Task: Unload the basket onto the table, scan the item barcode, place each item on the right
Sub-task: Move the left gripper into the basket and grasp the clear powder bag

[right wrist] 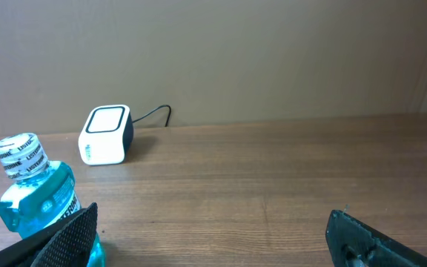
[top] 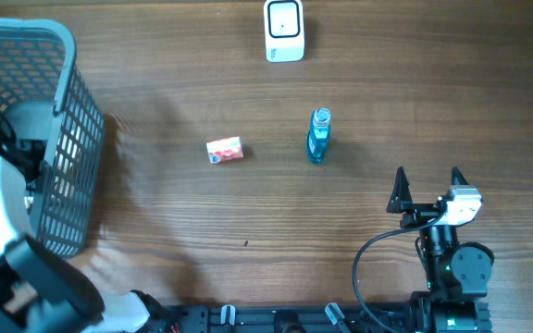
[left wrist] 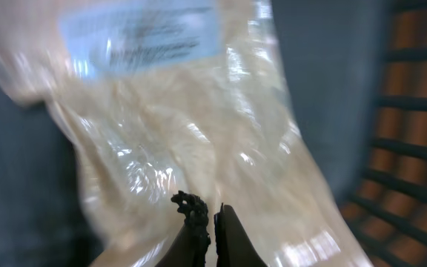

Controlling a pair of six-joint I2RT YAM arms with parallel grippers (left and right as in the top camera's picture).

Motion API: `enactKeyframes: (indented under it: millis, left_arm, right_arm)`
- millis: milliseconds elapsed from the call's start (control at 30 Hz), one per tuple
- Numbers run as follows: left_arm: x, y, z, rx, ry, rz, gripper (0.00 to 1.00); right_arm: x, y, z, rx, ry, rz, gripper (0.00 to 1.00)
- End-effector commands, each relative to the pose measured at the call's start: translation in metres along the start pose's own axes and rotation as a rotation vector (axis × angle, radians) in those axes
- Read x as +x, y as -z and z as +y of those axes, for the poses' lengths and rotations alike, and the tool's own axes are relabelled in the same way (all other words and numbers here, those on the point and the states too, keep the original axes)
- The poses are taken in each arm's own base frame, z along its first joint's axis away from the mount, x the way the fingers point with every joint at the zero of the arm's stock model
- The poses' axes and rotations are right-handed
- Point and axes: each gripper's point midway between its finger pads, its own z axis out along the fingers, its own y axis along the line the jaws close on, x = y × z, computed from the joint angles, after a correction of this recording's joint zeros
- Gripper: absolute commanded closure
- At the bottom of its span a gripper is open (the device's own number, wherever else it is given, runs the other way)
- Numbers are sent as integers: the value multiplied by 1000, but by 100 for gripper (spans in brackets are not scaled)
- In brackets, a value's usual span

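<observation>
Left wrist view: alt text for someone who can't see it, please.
A clear plastic bag with a blue label fills the frame. The left gripper is shut low in front of it, basket wall at right.

clear crinkled plastic bag of pale contents [left wrist: 199, 148], blurred blue-and-white label [left wrist: 139, 33] at its far end, near edge under the left gripper [left wrist: 210, 215]. white cube-shaped barcode scanner [top: 284, 30] stands upright, far centre.

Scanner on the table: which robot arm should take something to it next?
Left, probably. The left gripper is shut above the clear bag in the basket, about to open. The right gripper is open, holding nothing.
</observation>
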Motion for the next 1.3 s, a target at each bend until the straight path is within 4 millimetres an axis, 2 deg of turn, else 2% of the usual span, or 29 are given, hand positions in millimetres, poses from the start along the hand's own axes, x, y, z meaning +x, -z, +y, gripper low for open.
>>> enactKeyframes:
  millis: [0, 67, 167, 200, 233, 267, 300, 433, 500, 567, 700, 767, 867, 1033, 1167, 1267]
  left_arm:
    - [-14, 61, -38, 193, -33, -109, 96]
    - [-20, 98, -50, 289, -45, -188, 96]
    - [-23, 140, -56, 379, -56, -270, 96]
    - [-25, 142, -52, 363, -50, -291, 87]
    - [-28, 137, -42, 308, -36, -310, 38]
    - [-29, 129, -34, 258, -28, -309, 10]
    - [-29, 120, -27, 212, -23, -296, 0]
    - [-17, 50, -1, 9, -10, -141, 0]
    - [-17, 24, 11, -55, 20, -96, 0]
    - [-20, 15, 19, -85, 52, -82, 0]
    - [-37, 15, 38, -92, 137, -81, 0]
    - [-34, 15, 36, -33, 181, -11, 2]
    - [-31, 10, 43, -59, 197, 17, 2]
    - [-15, -23, 68, -167, 225, 92, 0]
    - [-16, -30, 62, -148, 218, 93, 0]
    - [-15, -33, 44, -97, 180, 79, 0]
  right_arm:
    - [-1, 0, 2, -12, -15, -5, 0]
    - [-1, 0, 2, -12, -14, -5, 0]
    - [-1, 0, 2, -12, -14, -5, 0]
    - [-1, 0, 2, -12, -14, -5, 0]
    - [-1, 0, 2, -12, -15, -5, 0]
    - [-1, 0, 2, -12, -14, -5, 0]
    - [-1, 0, 2, -12, -14, -5, 0]
    - [-1, 0, 2, -12, -14, -5, 0]
    - [-1, 0, 2, -12, -14, -5, 0]
    - [-1, 0, 2, -12, -14, -5, 0]
    - [-1, 0, 2, -12, -14, -5, 0]
    - [-1, 0, 2, -12, -14, -5, 0]
    - [-1, 0, 2, -12, -14, -5, 0]
    - [-1, 0, 2, -12, -14, -5, 0]
    - [-1, 0, 2, -12, -14, -5, 0]
    - [-1, 0, 2, -12, -14, -5, 0]
